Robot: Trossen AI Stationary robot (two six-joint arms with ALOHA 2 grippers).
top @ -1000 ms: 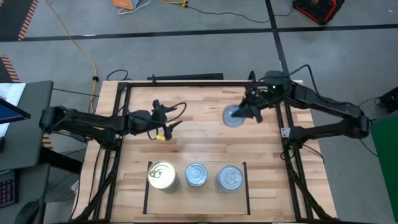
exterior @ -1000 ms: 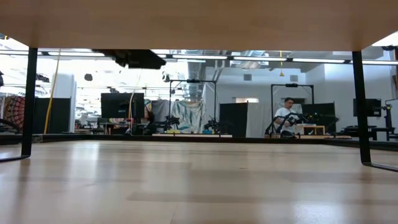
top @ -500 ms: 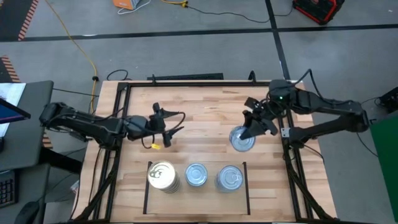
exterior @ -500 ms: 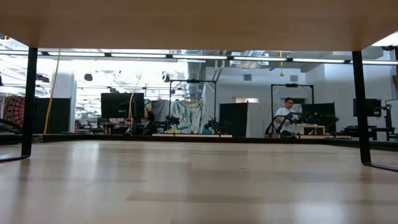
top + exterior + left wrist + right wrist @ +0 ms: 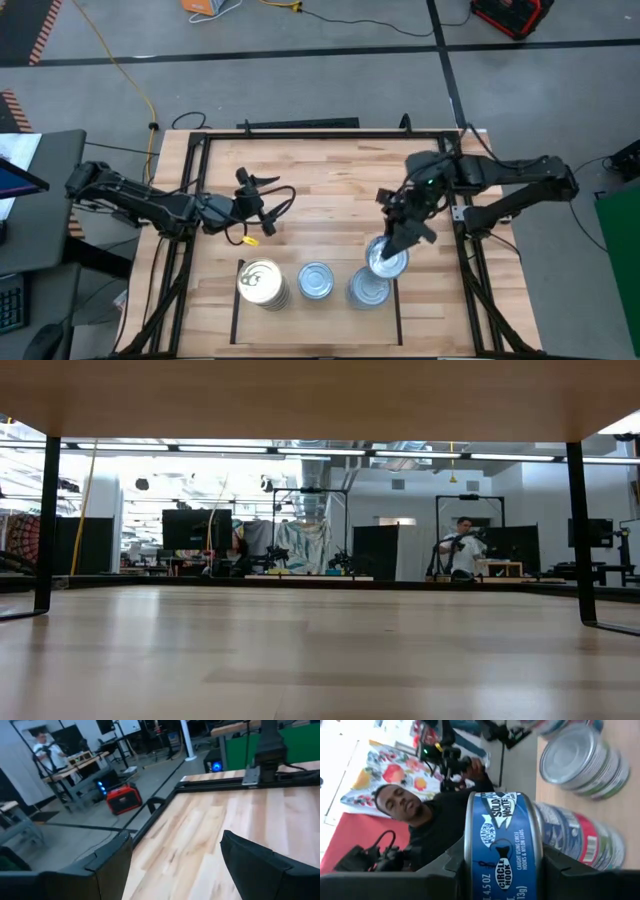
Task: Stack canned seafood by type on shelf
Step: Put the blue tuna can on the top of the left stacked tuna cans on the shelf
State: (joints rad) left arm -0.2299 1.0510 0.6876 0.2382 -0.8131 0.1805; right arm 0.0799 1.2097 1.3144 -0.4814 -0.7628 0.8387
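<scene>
Blue-sided tuna can point(image 5: 502, 847) sits clamped between the right gripper's point(image 5: 392, 250) fingers, above the shelf's point(image 5: 236, 300) right-hand stack point(image 5: 364, 291). Left gripper point(image 5: 262, 205) hovers spread wide, holding nothing.

overhead view straight down on table point(image 5: 330, 190); low view level across it

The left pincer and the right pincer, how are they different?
The right pincer grips a blue tin; the left pincer holds nothing, its fingers open. The right pincer hangs over the rightmost stack on the shelf; the left pincer waits farther back, away from the stacks. Both are dark with two fingers.
</scene>
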